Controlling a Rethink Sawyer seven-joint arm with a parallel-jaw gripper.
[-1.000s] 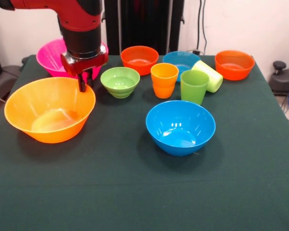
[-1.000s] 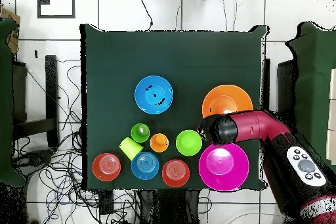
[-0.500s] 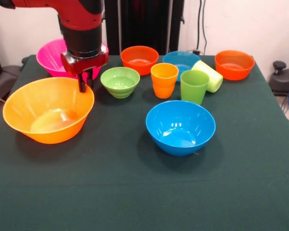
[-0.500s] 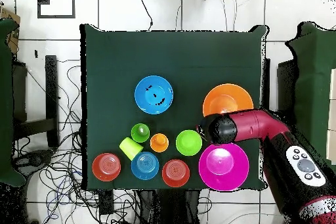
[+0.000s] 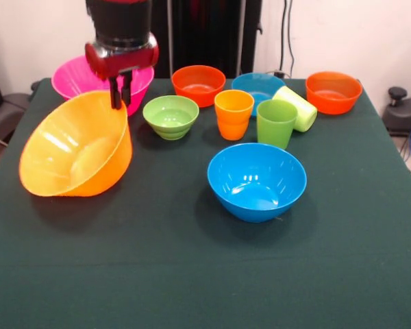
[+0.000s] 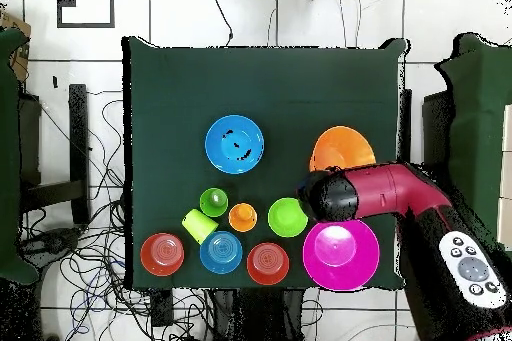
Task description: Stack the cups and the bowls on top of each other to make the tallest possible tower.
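Yellow-orange bowl (image 5: 75, 147) pinched at far rim by gripper (image 5: 120, 96), fingers closed on rim — bowl tilted, mouth turned up and toward camera, low edge near cloth. Pink bowl (image 5: 72, 75) just behind gripper. Small green bowl (image 5: 170, 116) beside it; orange cup (image 5: 233, 114), green cup (image 5: 276, 123) further along. Medium blue bowl (image 5: 257, 181) apart, upright on green table (image 5: 192, 274).

No legible text anywhere
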